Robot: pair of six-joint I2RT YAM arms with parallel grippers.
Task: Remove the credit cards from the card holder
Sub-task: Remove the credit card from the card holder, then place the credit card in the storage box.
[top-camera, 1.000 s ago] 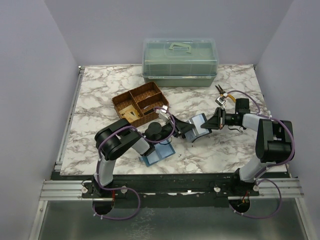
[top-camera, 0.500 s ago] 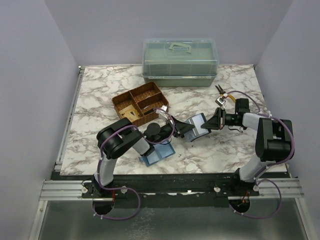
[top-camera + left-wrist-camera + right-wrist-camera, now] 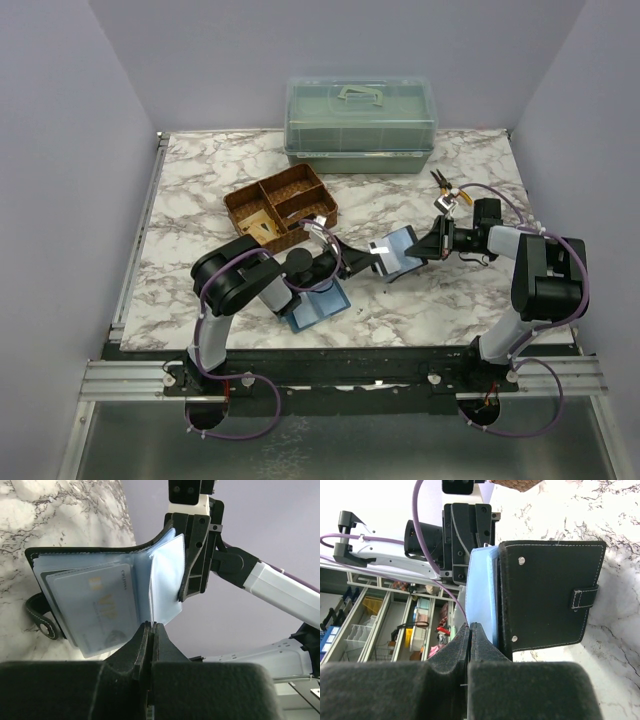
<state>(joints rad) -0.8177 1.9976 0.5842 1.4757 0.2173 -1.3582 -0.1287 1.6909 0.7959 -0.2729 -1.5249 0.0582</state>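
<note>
The card holder is a small black bifold wallet, held open above the table between both grippers. In the left wrist view its blue-grey inside shows clear sleeves, with a pale card marked VIP in one. My left gripper is shut on the lower edge of a clear sleeve leaf; in the top view it is at the wallet's left side. My right gripper is shut on the blue inner edge beside the black cover with its snap tab; in the top view it is at the wallet's right.
A brown wicker tray with compartments stands left of centre. A green lidded box stands at the back. A light-blue flat folder lies under my left arm. A small yellow-handled tool lies by my right arm.
My left gripper has moved a little to the left, away from the right gripper. The card holder has shifted slightly right, and a pale leaf now shows at its left side.
</note>
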